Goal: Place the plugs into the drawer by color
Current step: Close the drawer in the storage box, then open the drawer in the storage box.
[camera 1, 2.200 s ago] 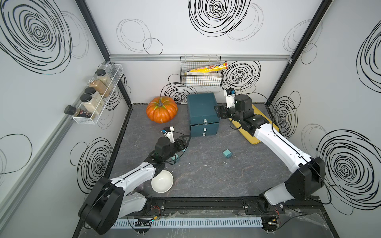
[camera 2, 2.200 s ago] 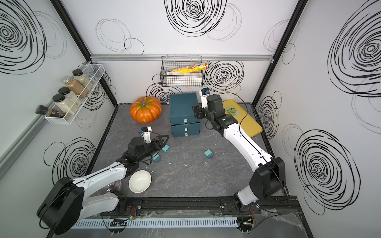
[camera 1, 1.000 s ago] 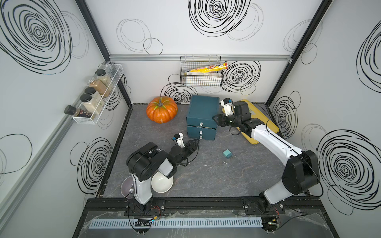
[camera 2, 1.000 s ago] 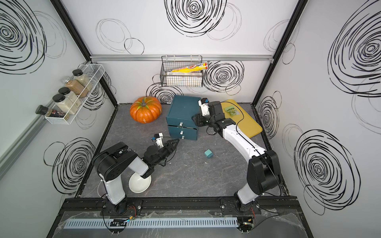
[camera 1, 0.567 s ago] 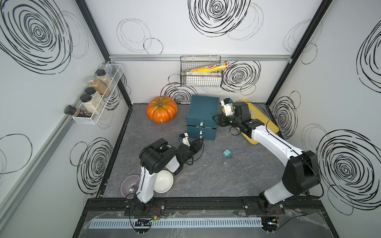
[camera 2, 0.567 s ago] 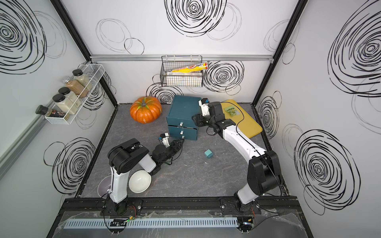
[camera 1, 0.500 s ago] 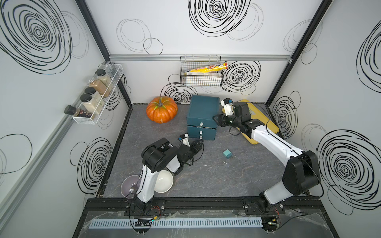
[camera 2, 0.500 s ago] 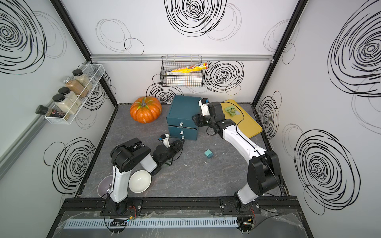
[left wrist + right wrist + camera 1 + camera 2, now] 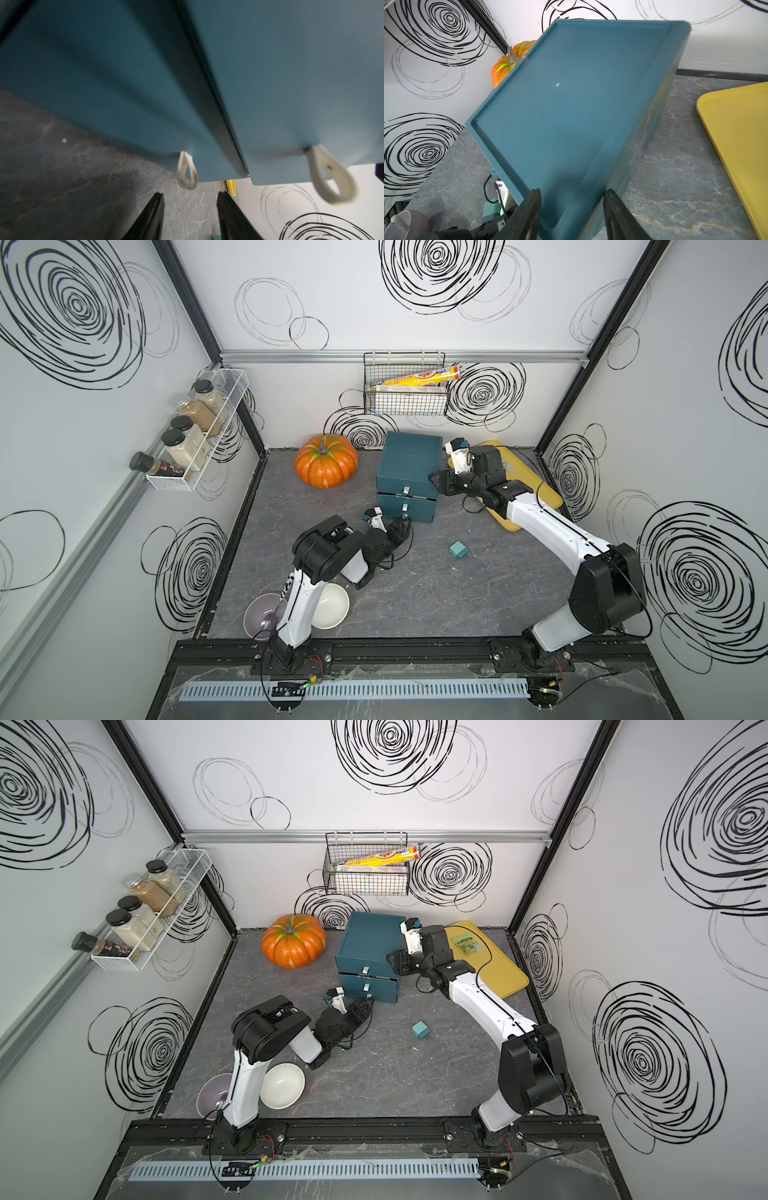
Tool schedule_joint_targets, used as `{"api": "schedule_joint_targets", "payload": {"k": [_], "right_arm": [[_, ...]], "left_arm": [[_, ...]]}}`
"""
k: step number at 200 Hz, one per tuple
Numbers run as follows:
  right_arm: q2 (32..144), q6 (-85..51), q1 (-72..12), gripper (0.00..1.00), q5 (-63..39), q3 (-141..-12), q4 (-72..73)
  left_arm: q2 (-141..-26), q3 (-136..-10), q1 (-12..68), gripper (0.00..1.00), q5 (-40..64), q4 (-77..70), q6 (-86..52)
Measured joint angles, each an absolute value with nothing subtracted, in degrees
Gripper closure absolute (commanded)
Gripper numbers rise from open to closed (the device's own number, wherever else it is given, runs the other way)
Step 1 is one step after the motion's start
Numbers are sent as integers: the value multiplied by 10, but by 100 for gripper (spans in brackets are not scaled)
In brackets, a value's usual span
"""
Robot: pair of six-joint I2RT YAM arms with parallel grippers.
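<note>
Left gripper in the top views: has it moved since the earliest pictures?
Yes. The left gripper has moved toward the lone teal plug, which kept its place, and is now just before the lowest front of the drawer.

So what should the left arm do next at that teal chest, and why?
Probably ease the left gripper forward until its open jaws straddle the white handle of the drawer, then close. That handle hangs just ahead of the empty jaws, and a teal plug lies loose outside it.
</note>
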State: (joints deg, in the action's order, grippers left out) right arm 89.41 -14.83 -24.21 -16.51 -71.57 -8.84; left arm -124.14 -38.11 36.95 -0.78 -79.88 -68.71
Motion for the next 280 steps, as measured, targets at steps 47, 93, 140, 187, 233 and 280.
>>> {"api": "schedule_joint_targets", "payload": {"k": [47, 93, 140, 187, 233, 280], "right_arm": [[891, -150, -242, 48, -164, -707, -74], [891, -150, -242, 47, -163, -706, -72], [891, -150, -242, 47, -161, -706, -72], [892, -150, -243, 47, -161, -706, -72], [892, -150, -243, 47, -160, -706, -73], [893, -150, -243, 47, -161, -707, -72]], "left_arm": [[-1244, -397, 362, 58, -14, -794, -678], [-1260, -414, 353, 75, -4, -796, -671], [-1263, -419, 353, 100, 4, -796, -662], [-1223, -366, 372, 100, 0, -790, -651], [-1161, -309, 389, 100, 2, -764, -638], [-1136, -256, 415, 100, -5, -765, -627]]}}
